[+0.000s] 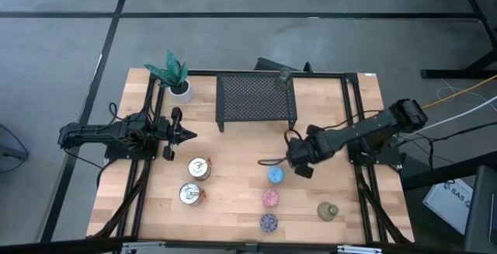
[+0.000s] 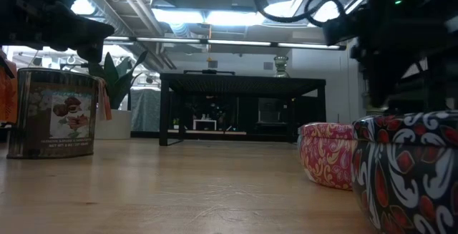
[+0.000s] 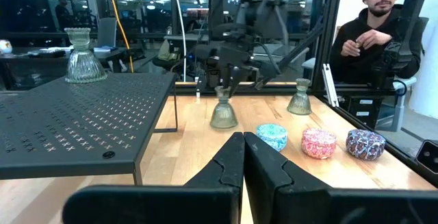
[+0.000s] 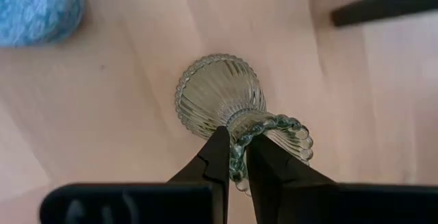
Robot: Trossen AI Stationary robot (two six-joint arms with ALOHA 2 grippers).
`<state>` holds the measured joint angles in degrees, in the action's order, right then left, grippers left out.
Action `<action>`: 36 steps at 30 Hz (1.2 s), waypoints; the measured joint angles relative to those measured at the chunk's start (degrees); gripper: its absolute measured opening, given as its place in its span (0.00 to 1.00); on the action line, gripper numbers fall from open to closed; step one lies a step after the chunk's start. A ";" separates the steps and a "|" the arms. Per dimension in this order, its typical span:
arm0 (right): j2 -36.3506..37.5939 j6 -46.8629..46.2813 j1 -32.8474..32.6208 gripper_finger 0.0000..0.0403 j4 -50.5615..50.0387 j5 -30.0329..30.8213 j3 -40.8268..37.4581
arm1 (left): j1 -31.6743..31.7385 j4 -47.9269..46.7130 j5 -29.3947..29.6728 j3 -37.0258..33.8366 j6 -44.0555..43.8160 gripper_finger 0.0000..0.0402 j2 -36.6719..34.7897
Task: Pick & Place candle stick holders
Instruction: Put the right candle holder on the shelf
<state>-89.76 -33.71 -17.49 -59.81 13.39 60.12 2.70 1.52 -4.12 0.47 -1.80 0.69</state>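
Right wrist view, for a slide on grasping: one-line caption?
Right pincer shut on the rim of a glassy candle stick holder standing on the wooden table, blue holder nearby.

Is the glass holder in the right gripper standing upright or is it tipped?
Upright: the left wrist view shows the glass holder with its base down, the right gripper shut on its top.

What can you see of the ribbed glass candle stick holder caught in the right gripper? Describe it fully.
The ribbed olive-green glass candle stick holder has a flared, fluted round base, a narrow stem and a beaded upper rim. It looks like clear, greenish pressed glass. The right gripper is shut on its rim from above. It stands upright, base towards the light wooden table, just beyond the blue patterned round holder; whether the base touches the wood is unclear.
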 joint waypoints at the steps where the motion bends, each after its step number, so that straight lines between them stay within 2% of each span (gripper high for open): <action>1: 0.00 1.49 0.75 0.08 0.49 -0.02 0.00 | 0.00 0.00 0.00 0.02 0.00 0.00 0.00; 9: -0.02 10.48 4.41 0.08 1.68 -0.50 0.00 | -0.02 0.00 0.00 0.02 0.00 0.00 0.00; 15: 0.00 18.06 5.50 0.08 2.96 -3.69 0.00 | -0.01 0.00 -0.01 0.01 0.00 0.00 -0.02; 24: -0.24 19.60 5.50 0.08 4.97 -6.54 1.88 | 0.00 0.00 0.00 0.00 0.00 0.00 -0.02; 30: -0.28 22.24 5.48 0.08 4.61 -11.28 3.74 | 0.00 0.00 0.00 0.00 0.00 0.00 0.00; 36: -0.26 22.61 5.48 0.08 1.57 -11.50 6.36 | -0.02 0.00 -0.01 0.01 0.00 0.00 -0.01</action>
<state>-90.02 -11.11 -12.01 -58.24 1.89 66.48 2.68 1.52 -4.13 0.48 -1.80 0.68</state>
